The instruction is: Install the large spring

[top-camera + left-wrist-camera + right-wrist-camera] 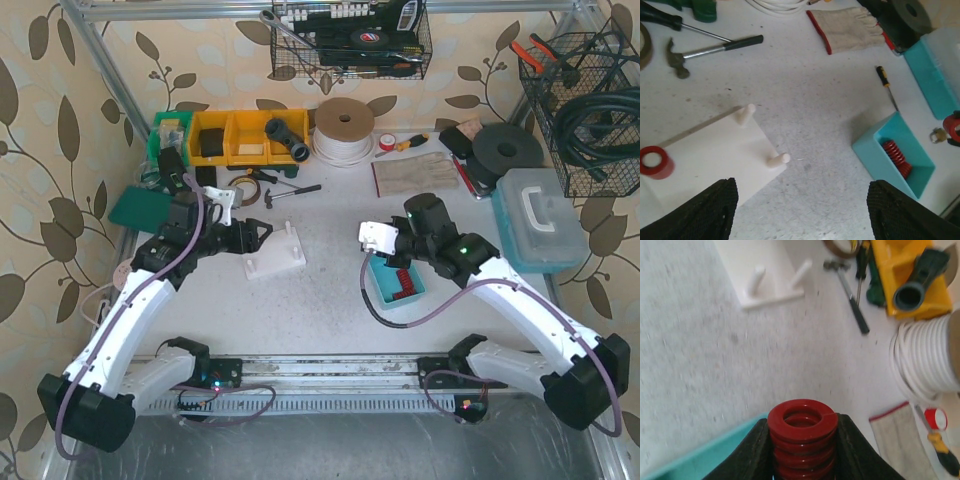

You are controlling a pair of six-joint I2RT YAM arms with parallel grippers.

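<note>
Large spring upright in the right claw's tight pinch, just above the teal bin.

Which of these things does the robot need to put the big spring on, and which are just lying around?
For the job:
- large red spring, gripped by the right end effector
- white peg base
- teal bin holding two more springs

Just lying about:
- hammer
- glove
- small screwdriver
- white cable coil
- yellow bins
</note>
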